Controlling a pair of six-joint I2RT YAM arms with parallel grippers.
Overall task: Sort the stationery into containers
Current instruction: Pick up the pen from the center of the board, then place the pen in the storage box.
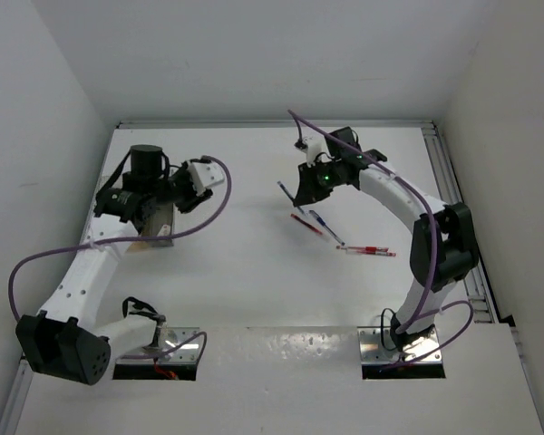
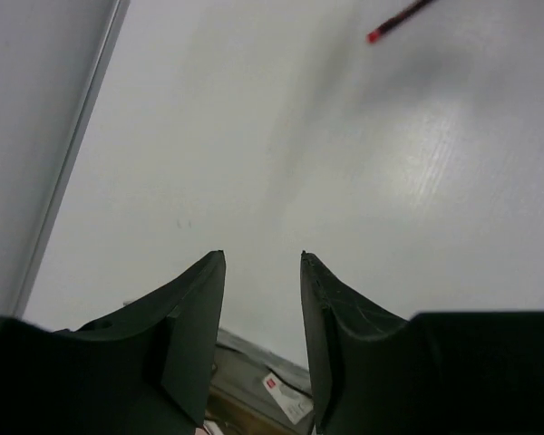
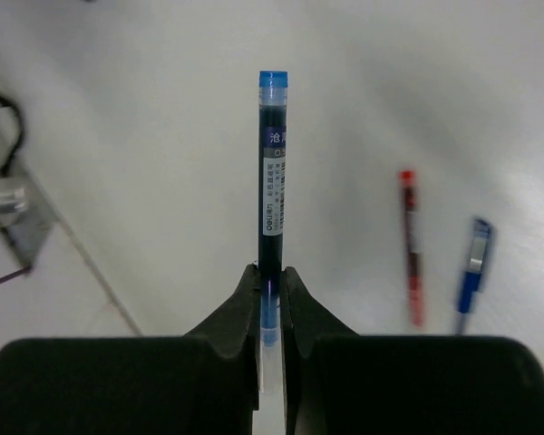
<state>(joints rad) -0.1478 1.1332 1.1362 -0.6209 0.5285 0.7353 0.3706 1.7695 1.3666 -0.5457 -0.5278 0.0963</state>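
My right gripper (image 3: 271,272) is shut on the lower end of a blue pen (image 3: 272,172), which sticks straight out past the fingertips above the table. From above, that gripper (image 1: 301,192) hangs over the middle of the table with the pen's tip (image 1: 281,188) showing to its left. A red pen (image 1: 306,224), another blue pen (image 1: 326,228) and a second red pen (image 1: 369,250) lie on the table below it. My left gripper (image 2: 263,258) stands open with nothing between its fingertips, over bare table to the right of the clear container (image 1: 154,237); a labelled piece (image 2: 286,394) shows low in the gap.
White walls close in the table on three sides. A metal rail (image 1: 449,181) runs along the right edge and another (image 2: 68,172) along the left wall. Purple cables (image 1: 213,213) loop off both arms.
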